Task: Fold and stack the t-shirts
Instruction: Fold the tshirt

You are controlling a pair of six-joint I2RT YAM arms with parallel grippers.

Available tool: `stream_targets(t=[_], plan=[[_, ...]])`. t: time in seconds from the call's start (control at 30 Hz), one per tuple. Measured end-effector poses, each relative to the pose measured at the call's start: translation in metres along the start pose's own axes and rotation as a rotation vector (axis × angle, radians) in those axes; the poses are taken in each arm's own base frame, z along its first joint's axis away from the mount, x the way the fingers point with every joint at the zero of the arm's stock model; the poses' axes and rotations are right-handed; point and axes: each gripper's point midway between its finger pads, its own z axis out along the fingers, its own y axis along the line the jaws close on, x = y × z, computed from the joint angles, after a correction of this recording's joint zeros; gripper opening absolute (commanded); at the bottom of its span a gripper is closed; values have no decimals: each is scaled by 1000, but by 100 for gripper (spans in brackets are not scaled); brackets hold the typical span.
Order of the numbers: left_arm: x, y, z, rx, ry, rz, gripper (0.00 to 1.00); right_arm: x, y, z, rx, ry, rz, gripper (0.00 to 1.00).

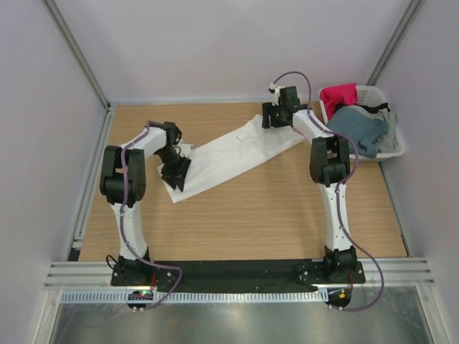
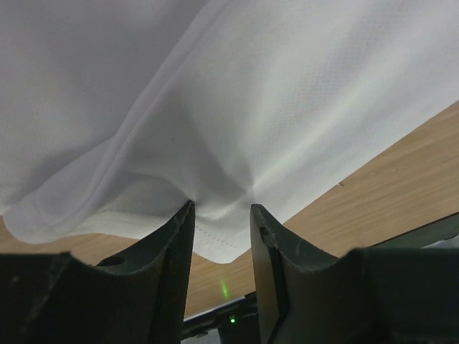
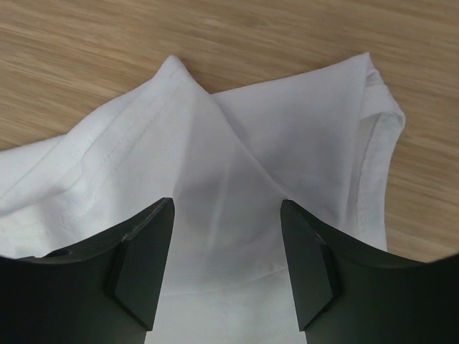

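A plain white t-shirt [image 1: 229,154] lies stretched in a diagonal band across the wooden table. My left gripper [image 1: 176,170] is at its lower left end. In the left wrist view the gripper [image 2: 222,206] is narrowly open, and the shirt [image 2: 287,107] puckers at both fingertips, with a hem corner hanging between them. My right gripper [image 1: 270,118] is at the shirt's far right end. In the right wrist view it [image 3: 226,204] is wide open over a sleeve and shoulder fold [image 3: 287,136]. A red-pink t-shirt [image 1: 338,97] and a slate blue t-shirt [image 1: 358,127] lie bundled in the basket.
The white slotted plastic basket [image 1: 396,140] stands at the far right of the table, beside the right arm. Grey walls close in the table on the left, far and right sides. Bare wood [image 1: 251,215] lies between the shirt and the arm bases.
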Motion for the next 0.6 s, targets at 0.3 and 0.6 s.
stream_targets(t=[0.3,0.6], plan=[[43,-78,10,-13,94,222,39,-22,31,19,8,-56,-92,68],[17,-90,-59,-102,-115,328,40,-46,34,-41,63,-98,-112,68]])
